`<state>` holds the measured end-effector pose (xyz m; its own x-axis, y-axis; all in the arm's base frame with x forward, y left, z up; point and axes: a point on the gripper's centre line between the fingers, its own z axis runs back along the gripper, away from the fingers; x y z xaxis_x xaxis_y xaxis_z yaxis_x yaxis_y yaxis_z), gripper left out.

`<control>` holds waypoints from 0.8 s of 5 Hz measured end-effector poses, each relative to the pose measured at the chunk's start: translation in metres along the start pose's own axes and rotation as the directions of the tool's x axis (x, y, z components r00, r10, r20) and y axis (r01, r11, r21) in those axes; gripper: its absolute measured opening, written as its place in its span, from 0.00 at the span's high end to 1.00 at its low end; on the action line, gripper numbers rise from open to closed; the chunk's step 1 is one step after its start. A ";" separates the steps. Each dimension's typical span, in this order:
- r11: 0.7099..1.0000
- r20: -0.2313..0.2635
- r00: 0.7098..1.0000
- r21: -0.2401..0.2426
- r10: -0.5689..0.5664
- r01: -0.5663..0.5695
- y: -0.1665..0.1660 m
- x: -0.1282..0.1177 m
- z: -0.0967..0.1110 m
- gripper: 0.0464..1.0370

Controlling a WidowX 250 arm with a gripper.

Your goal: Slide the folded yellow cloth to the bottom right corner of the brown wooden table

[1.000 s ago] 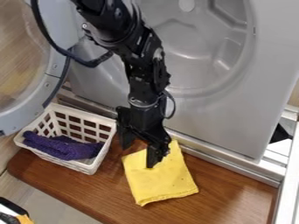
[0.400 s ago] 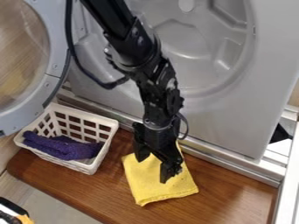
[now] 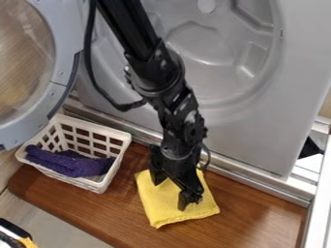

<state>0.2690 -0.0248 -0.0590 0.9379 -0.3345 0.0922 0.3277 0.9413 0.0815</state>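
Over yellow cloth, black gripper, fingers apart

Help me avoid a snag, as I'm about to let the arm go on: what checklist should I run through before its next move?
1. Gripper over the yellow cloth: ok.
2. Gripper's fingers apart: ok, one further left and the other nearer the cloth's middle.
3. Fingertips touching the cloth: cannot tell from this angle.
4. Yellow cloth on the wooden surface, apart from the white basket: ok.
5. Purple cloth inside the basket: ok.
6. Round door swung open: ok.
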 end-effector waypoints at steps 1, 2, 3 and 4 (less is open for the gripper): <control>1.000 -0.024 1.000 0.009 -0.001 0.001 0.001 -0.002 -0.010 0.04; 1.000 -0.017 1.000 -0.007 0.018 -0.019 0.002 -0.002 -0.018 0.04; 0.999 -0.014 0.999 -0.034 0.037 -0.037 0.003 -0.001 -0.021 0.04; 0.996 -0.020 0.998 -0.055 0.065 -0.066 0.000 0.002 -0.021 0.04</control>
<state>0.2735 -0.0243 -0.0798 0.9594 -0.2714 0.0773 0.2706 0.9625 0.0204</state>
